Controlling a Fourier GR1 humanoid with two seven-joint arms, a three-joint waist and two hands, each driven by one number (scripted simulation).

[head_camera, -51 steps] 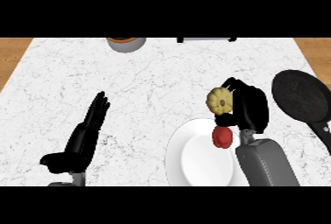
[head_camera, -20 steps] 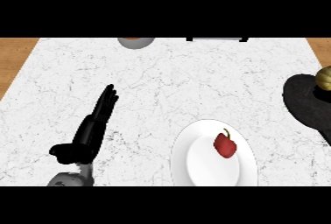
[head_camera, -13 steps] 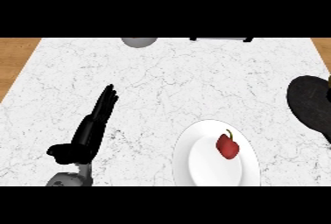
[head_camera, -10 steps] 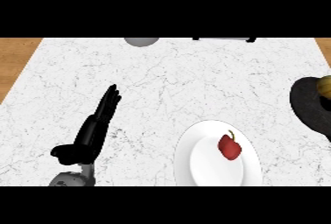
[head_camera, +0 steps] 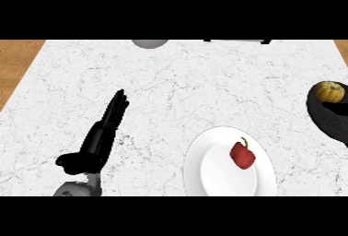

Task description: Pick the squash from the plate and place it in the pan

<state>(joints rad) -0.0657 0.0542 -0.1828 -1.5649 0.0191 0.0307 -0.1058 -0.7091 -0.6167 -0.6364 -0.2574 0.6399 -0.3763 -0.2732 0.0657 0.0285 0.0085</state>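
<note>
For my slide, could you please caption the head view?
Yellow squash sits in the black pan; red pepper remains on the white plate; left robot hand rests open.

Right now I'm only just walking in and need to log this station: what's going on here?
The yellow squash is at the right edge of the view, at the rim of the black pan; I cannot tell if it has been let go. The right hand can't be made out there. A red pepper lies alone on the white plate. The left hand rests open on the counter, holding nothing.
</note>
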